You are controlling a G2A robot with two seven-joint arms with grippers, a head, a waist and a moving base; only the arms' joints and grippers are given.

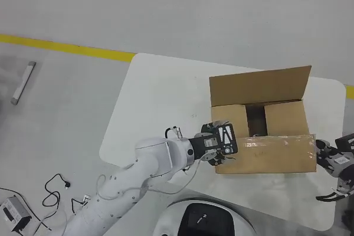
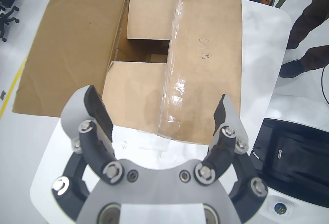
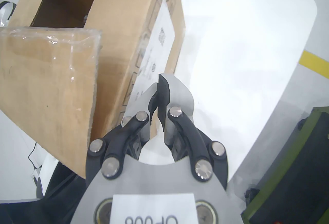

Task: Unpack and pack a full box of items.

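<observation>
box (image 1: 262, 130): cardboard, on white table (image 1: 159, 94), top partly open.
far flap (image 1: 259, 85): up, standing off the box's back edge.
inner flaps (image 1: 230, 112): two, folded flat over the box top, dark gap (image 1: 256, 120) between them.
taped flap (image 1: 271, 154): along the box's front edge, glossy tape on it, not shut over the opening; exact tilt unclear.
left gripper (image 1: 224, 141): at the box's front corner on the left arm's side, by the end of the taped flap; fingers spread wide, nothing between the pads. Flap end framed between fingers in own wrist view (image 2: 158, 104); touching or not, cannot tell.
right gripper (image 1: 321, 147): at the opposite end of the box; fingers pressed together, nothing pinched (image 3: 160, 96). Tips just beside the box's end wall; contact unclear.
left wrist view only: handwritten mark (image 2: 205, 49) on the taped flap; something pale (image 2: 156, 57) down in the gap; right gripper small beyond the box's far end, partly cut off.
right wrist view only: white label (image 3: 154, 50) on the box's end wall, beside the right gripper.
top view only: whole box outline against the table.
hidden: box contents mostly covered by inner flaps and the taped flap; pale thing in the gap too small to identify; right gripper cut by the top view's edge.
</observation>
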